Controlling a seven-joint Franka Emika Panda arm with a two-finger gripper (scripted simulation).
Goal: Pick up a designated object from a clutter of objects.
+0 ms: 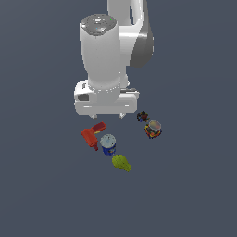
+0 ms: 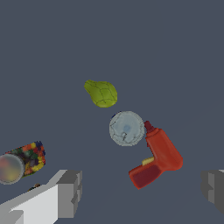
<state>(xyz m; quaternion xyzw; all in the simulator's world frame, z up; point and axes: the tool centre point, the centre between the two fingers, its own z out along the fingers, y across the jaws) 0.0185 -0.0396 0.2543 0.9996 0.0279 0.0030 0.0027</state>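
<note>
The blue can with a silver-grey lid stands upright in the clutter, between the red drill-shaped toy and the yellow-green lumpy fruit. In the wrist view I look down on its lid, with the red toy touching or almost touching it and the fruit apart from it. My gripper hangs open and empty above the floor, behind the can in the exterior view. Its fingers are spread wide in the wrist view.
The orange-and-dark can with a grey lid stands toward the exterior view's right, with a tiny black piece just behind it. That can also shows in the wrist view. The floor is plain dark grey.
</note>
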